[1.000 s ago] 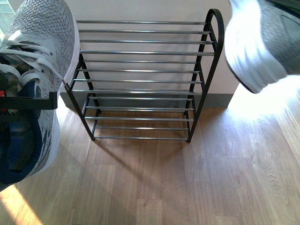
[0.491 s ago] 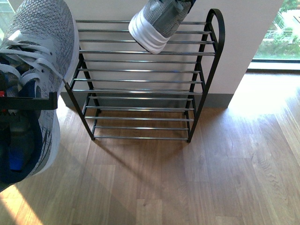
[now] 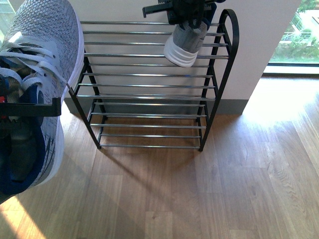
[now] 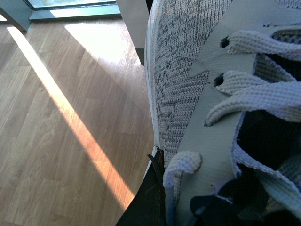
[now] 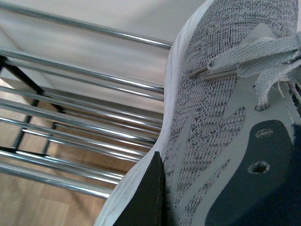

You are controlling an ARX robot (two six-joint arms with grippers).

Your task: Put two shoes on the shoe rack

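My left claw (image 3: 30, 107) grips one grey sneaker (image 3: 42, 59) close to the camera, hiding the shoe rack (image 3: 230, 45) at its left frame. My right claw (image 3: 185, 9) clamps the other sneaker (image 3: 184, 47) over the top tier's right end, wooden floor (image 3: 199, 199) below.

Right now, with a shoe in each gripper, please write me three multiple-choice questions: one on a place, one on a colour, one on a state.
1. Where is the far shoe in the right gripper? A on the floor; B at the top shelf of the rack, right end; C on the bottom shelf.
2. What colour is the rack's frame? A white; B red; C black.
3. How is the left gripper? A open; B shut on the near shoe; C out of view.
Answers: B, its toe is by the top rods; C, the side bars are black; B, its finger presses the lifted shoe.
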